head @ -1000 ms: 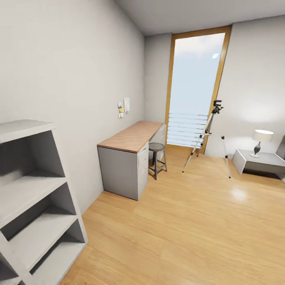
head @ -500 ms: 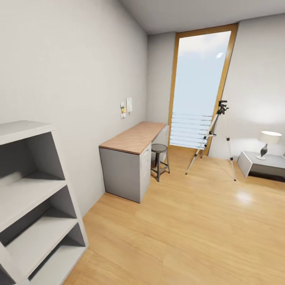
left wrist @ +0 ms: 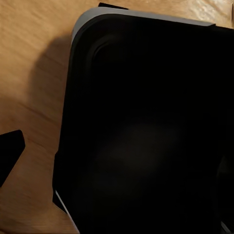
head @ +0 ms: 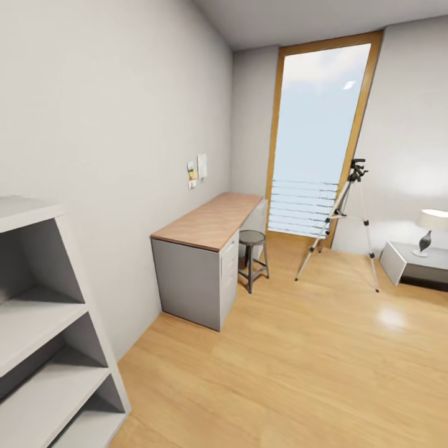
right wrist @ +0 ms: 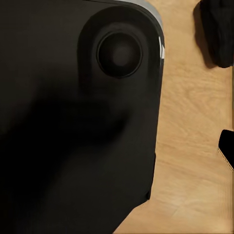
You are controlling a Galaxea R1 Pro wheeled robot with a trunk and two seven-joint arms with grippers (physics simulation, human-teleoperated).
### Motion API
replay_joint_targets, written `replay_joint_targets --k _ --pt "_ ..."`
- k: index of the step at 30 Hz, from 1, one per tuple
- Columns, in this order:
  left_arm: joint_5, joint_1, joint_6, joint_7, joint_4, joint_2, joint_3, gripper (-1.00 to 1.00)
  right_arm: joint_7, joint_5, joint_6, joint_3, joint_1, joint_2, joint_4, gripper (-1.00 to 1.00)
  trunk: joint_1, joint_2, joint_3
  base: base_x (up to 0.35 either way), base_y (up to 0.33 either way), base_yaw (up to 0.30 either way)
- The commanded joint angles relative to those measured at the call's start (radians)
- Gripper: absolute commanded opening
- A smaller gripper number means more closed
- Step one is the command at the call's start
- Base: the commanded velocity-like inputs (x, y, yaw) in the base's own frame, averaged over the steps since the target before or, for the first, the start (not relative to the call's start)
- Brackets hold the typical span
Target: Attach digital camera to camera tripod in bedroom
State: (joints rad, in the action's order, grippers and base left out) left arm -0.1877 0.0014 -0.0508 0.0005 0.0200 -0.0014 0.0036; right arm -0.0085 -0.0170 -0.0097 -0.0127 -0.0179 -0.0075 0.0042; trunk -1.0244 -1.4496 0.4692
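Since a second earlier the whole head view had slid rightward and nearer, which was read as travel of the camera and not of the furniture: the grey shelf unit [head: 43,336] was cut a little more by the picture's left edge, and the camera tripod [head: 344,227] had drifted toward the right edge. The bedroom was seen as white walls [head: 112,124] and a light wood floor [head: 286,361], with a tall wood-framed window [head: 317,134] set in the far wall. Along the left wall a wood-topped desk [head: 208,221] on a grey cabinet was placed, and a small round stool [head: 252,258] was tucked just beside its far end. Some small notes [head: 196,169] were pinned to the wall above the desk. The tripod was stood upright on its three spread silver legs in front of the window's right post, well apart from the desk (its black head was bare, so far as could be made out). Further right a low grey table [head: 414,264] was seen, with a small white-shaded lamp [head: 430,229] on it, cut by the picture's edge. In the left wrist view a large black rounded body with a grey rim [left wrist: 146,126] was seen over wood floor, and in the right wrist view a similar black body with a round recess [right wrist: 78,122]. Whether the left and right grippers were spread or pressed together could not be told.
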Motion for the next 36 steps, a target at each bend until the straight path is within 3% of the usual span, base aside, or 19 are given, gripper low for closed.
replay_joint_targets --k 1,36 --pt "-0.006 0.0 -0.002 0.0 0.001 0.0 -0.001 1.0 -0.001 -0.002 -0.001 -0.001 -0.001 0.0 0.0 1.0 -0.001 0.0 0.001 0.32 0.0 0.0" --pt "0.005 0.0 -0.004 0.001 0.001 -0.002 -0.002 1.0 -0.004 0.003 -0.004 0.001 -0.001 -0.001 0.001 1.0 -0.001 0.0 0.001 0.297 0.0 -0.022"
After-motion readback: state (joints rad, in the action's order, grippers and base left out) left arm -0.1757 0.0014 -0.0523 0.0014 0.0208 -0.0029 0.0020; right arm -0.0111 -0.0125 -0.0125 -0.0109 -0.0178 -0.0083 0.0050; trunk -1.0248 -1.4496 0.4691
